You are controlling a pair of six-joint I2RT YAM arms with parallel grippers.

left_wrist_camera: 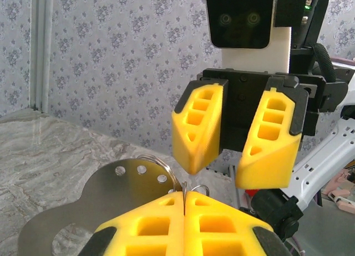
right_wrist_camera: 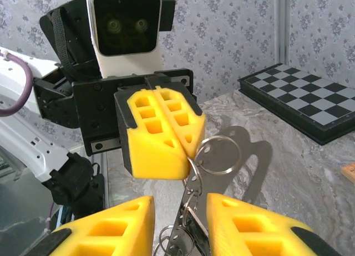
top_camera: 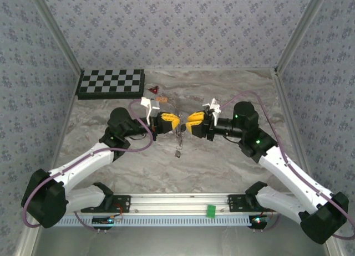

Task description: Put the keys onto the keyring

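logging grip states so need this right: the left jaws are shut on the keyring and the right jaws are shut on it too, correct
Not quite. The right jaws are open, not shut on the keyring: the left wrist view shows a clear gap between them, with nothing pinched. The left jaws are shut on the keyring, as you said.

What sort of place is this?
Likely a robot test booth: patterned walls close in a marbled table, two arms are bolted to a rail at its edge, and a checkerboard lies at the back.
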